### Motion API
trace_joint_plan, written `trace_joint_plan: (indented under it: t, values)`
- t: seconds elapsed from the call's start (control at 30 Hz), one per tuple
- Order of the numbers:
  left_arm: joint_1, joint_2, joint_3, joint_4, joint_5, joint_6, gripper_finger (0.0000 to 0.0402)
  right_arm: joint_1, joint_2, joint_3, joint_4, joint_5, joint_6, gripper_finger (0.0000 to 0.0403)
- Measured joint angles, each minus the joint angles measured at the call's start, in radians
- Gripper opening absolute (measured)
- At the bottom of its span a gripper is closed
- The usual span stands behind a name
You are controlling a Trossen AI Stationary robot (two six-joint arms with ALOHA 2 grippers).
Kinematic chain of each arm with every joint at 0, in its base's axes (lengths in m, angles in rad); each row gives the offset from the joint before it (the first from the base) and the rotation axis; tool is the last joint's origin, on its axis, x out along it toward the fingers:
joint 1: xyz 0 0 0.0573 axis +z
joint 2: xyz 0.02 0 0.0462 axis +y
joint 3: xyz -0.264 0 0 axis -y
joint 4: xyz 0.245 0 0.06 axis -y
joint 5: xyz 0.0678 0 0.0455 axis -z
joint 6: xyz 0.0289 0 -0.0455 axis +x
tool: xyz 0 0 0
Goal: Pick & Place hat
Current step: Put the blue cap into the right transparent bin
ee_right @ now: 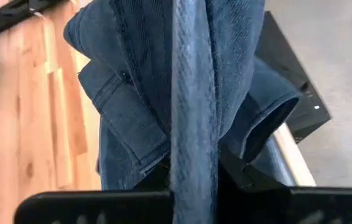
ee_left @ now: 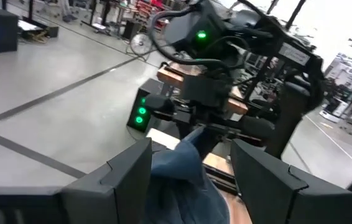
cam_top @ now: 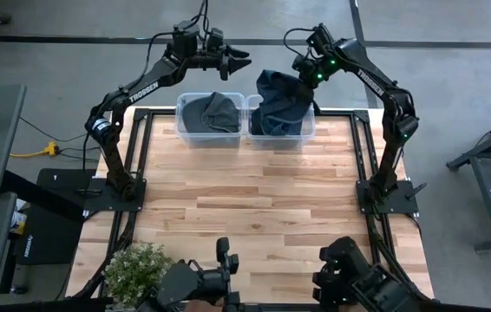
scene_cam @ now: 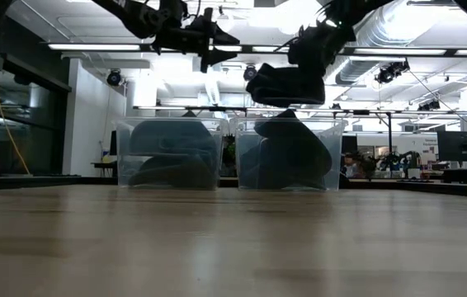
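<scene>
Two clear bins stand side by side at the table's far edge. The left bin (cam_top: 210, 117) (scene_cam: 169, 154) holds a grey-green hat (cam_top: 215, 108). The right bin (cam_top: 280, 121) (scene_cam: 291, 157) holds dark blue cloth. Above it hangs a dark blue hat (cam_top: 273, 88) (scene_cam: 287, 84) (ee_right: 163, 93), with my right gripper (cam_top: 304, 71) (scene_cam: 316, 41) shut on it. My left gripper (cam_top: 238, 59) (scene_cam: 217, 45) (ee_left: 191, 146) stands open and level over the far edge above the left bin. It points toward the hat (ee_left: 185, 180) and holds nothing. My right gripper pinches an upright fold of the blue hat's cloth (ee_right: 191, 149) between its two fingers; how many layers cannot be told. The fingers come slanting down from the far right. The hat hangs bunched below them, over the right bin and above its rim.
A potted plant (cam_top: 137, 269) and dark control arms (cam_top: 350, 277) stand at the table's near edge. Black frame rails (cam_top: 367, 165) run along both sides of the table. The wooden top (cam_top: 245, 199) lies between the bins and the near edge.
</scene>
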Motion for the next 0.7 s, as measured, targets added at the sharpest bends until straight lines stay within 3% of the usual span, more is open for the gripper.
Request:
trace_joint_plan:
  t: [0.2, 0.7]
  values:
    - [-0.028, 0.000, 0.000, -0.002, 0.018, 0.000, 0.0218, -0.005, 0.000, -0.020, -0.034, -0.075, -0.021, 0.0030]
    - [-0.090, 0.000, 0.000, -0.020, -0.036, 0.072, 0.0217, -0.008, 0.003, -0.020, -0.047, -0.038, -0.038, 0.0030]
